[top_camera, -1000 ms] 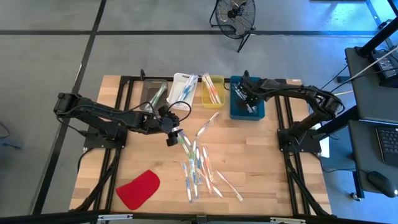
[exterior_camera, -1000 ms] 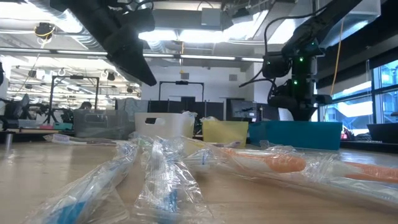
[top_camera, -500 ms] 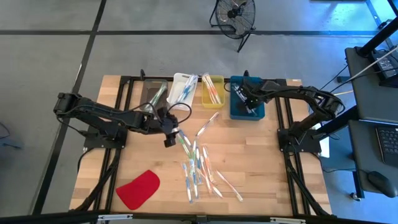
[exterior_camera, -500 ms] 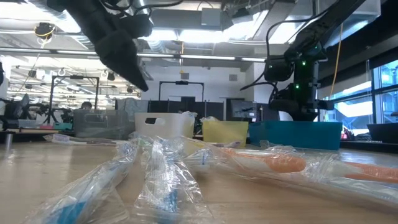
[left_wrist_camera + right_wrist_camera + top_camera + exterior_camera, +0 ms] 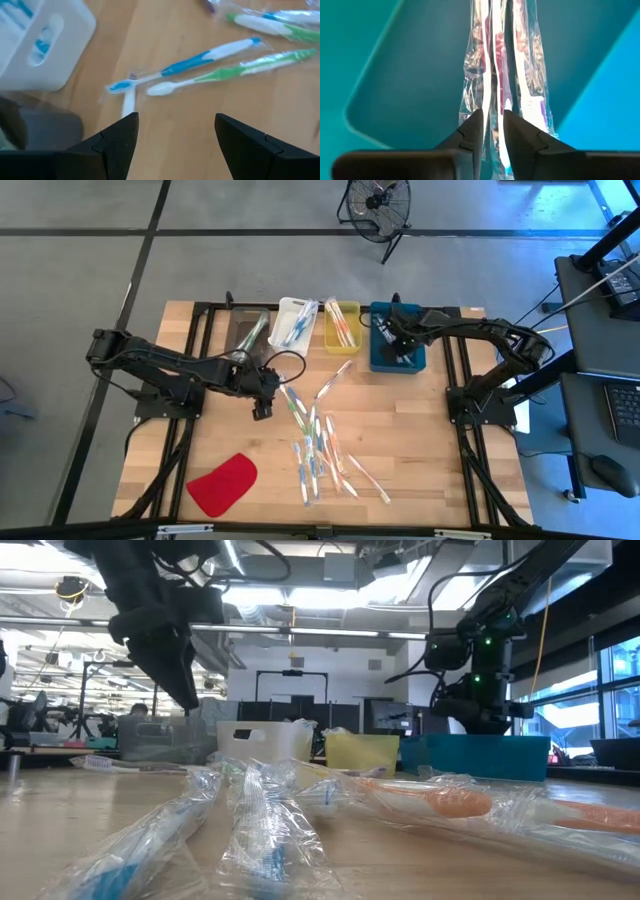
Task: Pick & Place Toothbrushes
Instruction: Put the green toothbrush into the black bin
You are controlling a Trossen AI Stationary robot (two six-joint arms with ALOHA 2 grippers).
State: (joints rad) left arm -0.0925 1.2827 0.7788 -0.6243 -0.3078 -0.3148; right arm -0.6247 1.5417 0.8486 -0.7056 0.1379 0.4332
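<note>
Lying between the right end effector's (image 5: 492,127) fingers — a wrapped toothbrush (image 5: 512,75).

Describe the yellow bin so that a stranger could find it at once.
Look at the far edge of the wooden table, where bins stand in a row. The yellow bin is between the white bin and the teal bin; only it holds orange-handled toothbrushes.

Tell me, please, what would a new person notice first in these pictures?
Probably the scatter of wrapped toothbrushes across the middle of the wooden table, with a flat red piece near its front left corner. Next, the row of bins at the back: the right claw is down in the teal bin, a wrapped toothbrush between its fingers, while the left claw hovers open beside the pile.
</note>
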